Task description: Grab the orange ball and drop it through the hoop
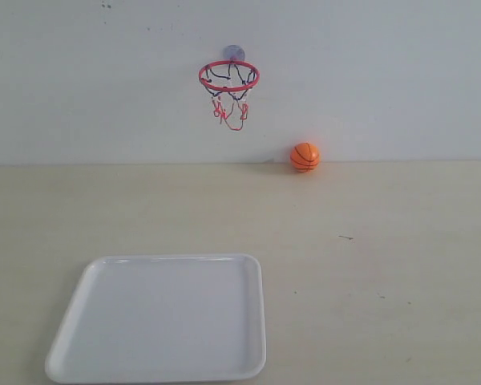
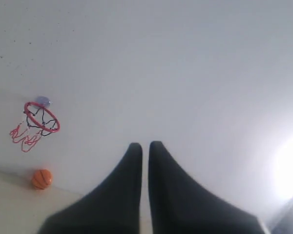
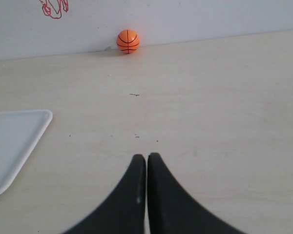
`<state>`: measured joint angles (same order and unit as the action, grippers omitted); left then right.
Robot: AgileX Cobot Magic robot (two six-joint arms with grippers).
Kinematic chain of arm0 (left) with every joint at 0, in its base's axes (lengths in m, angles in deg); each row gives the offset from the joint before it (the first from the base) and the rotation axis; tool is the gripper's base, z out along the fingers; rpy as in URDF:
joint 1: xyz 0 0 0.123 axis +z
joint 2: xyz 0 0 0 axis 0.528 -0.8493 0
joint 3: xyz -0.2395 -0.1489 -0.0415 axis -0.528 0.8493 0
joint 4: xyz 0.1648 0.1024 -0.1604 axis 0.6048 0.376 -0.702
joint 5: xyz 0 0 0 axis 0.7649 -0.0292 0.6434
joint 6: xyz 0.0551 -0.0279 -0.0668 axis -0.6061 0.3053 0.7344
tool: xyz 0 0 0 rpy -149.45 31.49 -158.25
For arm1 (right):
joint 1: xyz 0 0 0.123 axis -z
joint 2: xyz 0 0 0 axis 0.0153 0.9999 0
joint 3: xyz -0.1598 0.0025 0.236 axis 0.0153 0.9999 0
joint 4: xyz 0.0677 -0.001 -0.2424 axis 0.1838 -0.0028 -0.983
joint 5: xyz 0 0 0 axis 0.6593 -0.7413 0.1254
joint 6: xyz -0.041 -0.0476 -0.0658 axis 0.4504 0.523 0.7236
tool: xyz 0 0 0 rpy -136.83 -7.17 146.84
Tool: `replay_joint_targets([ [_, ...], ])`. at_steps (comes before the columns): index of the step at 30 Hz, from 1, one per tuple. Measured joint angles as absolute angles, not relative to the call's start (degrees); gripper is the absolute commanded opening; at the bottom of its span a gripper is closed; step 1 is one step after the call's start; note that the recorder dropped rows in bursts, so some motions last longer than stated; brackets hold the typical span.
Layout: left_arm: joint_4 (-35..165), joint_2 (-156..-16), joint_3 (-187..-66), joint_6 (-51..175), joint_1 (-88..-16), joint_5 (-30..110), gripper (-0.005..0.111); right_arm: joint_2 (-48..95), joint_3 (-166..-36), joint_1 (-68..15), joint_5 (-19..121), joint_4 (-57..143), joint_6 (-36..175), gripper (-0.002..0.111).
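Observation:
The orange ball (image 1: 305,156) rests on the table against the back wall, right of and below the hoop (image 1: 228,76). The hoop's red ring and black-and-red net hang from a greyish suction cup on the wall. Neither gripper shows in the exterior view. In the left wrist view my left gripper (image 2: 145,145) is shut with nothing in it and points at the wall, with the hoop (image 2: 41,119) and ball (image 2: 41,178) far off. My right gripper (image 3: 146,156) is shut and empty above the table, well short of the ball (image 3: 128,41); only the net's tip (image 3: 53,8) shows there.
A white square tray (image 1: 164,317) lies on the table at the front left, its corner (image 3: 19,141) also in the right wrist view. The pale table runs back to the white wall.

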<state>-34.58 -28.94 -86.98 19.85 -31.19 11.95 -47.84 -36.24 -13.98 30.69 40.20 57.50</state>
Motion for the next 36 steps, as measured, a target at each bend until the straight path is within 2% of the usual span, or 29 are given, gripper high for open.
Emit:
replay_joint_targets([
  [2, -24.54, -28.94, -86.98, 20.69, -31.19, 12.20, 0.004, -47.84, -36.24, -13.98, 30.69, 40.20, 57.50, 0.000],
  [3, -11.81, -28.94, -86.61, 26.76, -31.19, 13.71, 0.004, -47.84, -36.24, -13.98, 30.69, 40.20, 57.50, 0.000],
  [8, 45.80, -28.94, -84.90, 78.72, -31.19, 18.30, 0.004, -47.84, -36.24, -13.98, 30.69, 40.20, 57.50, 0.000],
  [10, 56.71, -28.94, -84.39, 91.37, -31.19, 18.30, 0.004, -47.84, -36.24, -13.98, 30.69, 40.20, 57.50, 0.000],
  [23, 67.81, -17.06, -72.88, 96.89, -31.19, 24.66, 0.004, -47.84, -36.24, -13.98, 30.69, 40.20, 57.50, 0.000],
  [29, 72.87, -16.31, -66.93, 96.89, -31.19, 25.42, 0.004, -47.84, -36.24, -13.98, 30.69, 40.20, 57.50, 0.000],
  [36, 77.40, -16.31, -65.90, 95.74, -31.19, 23.37, 0.004, -47.84, -36.24, -13.98, 30.69, 40.20, 57.50, 0.000],
])
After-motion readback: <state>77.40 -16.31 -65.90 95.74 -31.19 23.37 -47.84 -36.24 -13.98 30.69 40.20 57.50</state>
